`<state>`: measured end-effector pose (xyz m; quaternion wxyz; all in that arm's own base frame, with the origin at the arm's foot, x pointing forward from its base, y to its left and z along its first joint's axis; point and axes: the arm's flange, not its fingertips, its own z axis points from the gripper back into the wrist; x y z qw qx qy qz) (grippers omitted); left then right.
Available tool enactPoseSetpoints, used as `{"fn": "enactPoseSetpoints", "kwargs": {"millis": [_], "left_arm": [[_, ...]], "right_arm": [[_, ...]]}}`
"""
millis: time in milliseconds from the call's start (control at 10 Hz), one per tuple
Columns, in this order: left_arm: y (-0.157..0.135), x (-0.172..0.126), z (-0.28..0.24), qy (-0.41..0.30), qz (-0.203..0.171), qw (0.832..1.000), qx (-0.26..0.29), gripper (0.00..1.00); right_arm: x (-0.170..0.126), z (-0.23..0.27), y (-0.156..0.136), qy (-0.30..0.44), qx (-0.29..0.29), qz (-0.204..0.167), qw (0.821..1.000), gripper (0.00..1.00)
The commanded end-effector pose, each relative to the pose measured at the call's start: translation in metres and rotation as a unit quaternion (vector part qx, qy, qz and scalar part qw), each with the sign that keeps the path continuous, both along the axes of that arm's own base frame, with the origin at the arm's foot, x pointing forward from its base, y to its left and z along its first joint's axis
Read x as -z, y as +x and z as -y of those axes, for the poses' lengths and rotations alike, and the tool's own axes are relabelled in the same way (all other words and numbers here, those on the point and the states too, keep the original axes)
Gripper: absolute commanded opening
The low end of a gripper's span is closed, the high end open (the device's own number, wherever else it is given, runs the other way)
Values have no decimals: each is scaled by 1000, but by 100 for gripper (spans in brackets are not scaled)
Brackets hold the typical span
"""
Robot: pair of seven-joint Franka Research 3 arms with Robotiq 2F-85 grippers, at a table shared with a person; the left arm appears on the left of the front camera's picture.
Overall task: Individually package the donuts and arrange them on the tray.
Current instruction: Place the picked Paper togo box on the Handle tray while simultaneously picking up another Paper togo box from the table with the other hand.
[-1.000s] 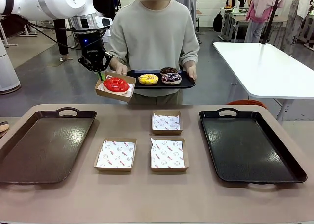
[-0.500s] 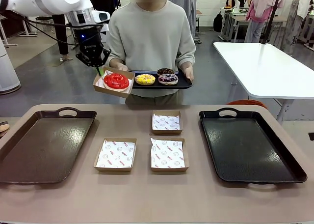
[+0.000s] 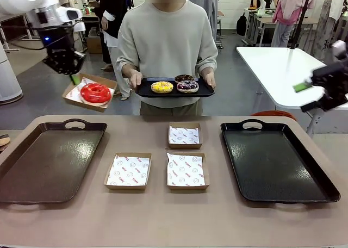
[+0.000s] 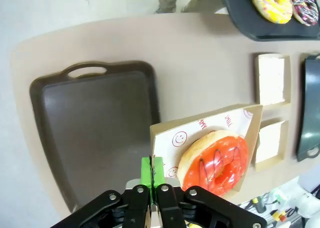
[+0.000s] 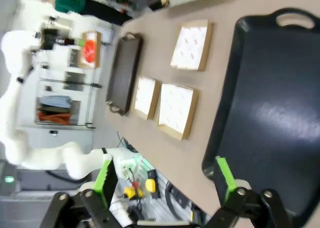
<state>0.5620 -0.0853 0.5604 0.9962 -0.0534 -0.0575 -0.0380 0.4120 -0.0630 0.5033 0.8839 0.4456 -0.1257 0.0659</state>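
My left gripper [image 3: 73,78] is shut on the rim of a cardboard box [image 3: 76,90] that carries the red donut [image 3: 95,92]. It hangs in the air above the far end of the brown tray [image 3: 49,161]. From the left wrist, the green pads [image 4: 152,169] pinch the box edge [image 4: 170,135] beside the red donut [image 4: 215,162]. The person holds a small black tray [image 3: 144,91] with the yellow donut [image 3: 162,87], purple donut [image 3: 187,86] and chocolate donut [image 3: 184,78]. My right gripper [image 3: 307,95] stands open at the right, above a black tray [image 3: 277,161].
Three empty paper-lined boxes lie mid-table: one at the far side [image 3: 184,135], two nearer [image 3: 128,171] [image 3: 185,170]. The right wrist view looks down on the black tray [image 5: 270,98] and the boxes [image 5: 176,110]. A white table [image 3: 293,74] stands behind on the right.
My left arm has swung left with the boxed red donut, away from the person's tray. The right gripper has come into view at the right edge.
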Motion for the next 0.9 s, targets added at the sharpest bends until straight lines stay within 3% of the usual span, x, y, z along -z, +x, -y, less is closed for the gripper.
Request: {"fn": "enactPoseSetpoints", "kwargs": {"millis": [0,400,800], "left_arm": [[-6,19,-30,-33,9,999,1,1],[-1,67,-80,-44,-15,999,-3,1],[-8,93,-97,-25,-21,999,8,1]], "right_arm": [[-6,-42,33,-82,-10,-25,996,100],[6,-143,74,-217,-9,-17,976,100],[37,-220,90,-294,-26,-8,955,100]]}}
